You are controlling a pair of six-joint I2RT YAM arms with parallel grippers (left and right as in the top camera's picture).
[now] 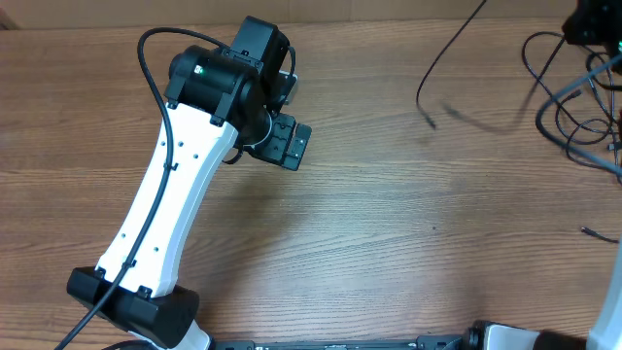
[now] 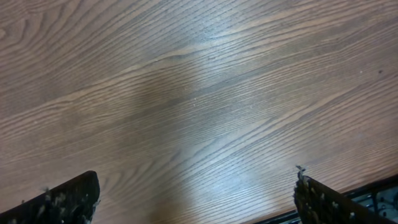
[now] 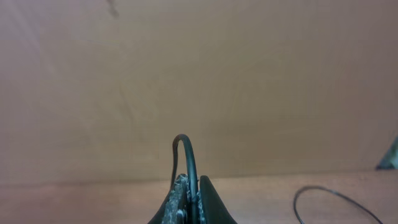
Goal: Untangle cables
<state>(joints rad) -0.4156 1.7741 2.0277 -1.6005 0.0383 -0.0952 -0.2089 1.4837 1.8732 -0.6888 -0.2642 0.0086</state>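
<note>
Thin black tangled cables lie looped at the far right corner of the brown wooden table | one strand arches up, pinched between the right fingers, closed tight on it | left fingers spread wide over the table, well apart from the cords.

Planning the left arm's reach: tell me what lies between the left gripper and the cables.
Only bare wooden table lies between the left gripper and the cables, as the overhead view shows.
</note>
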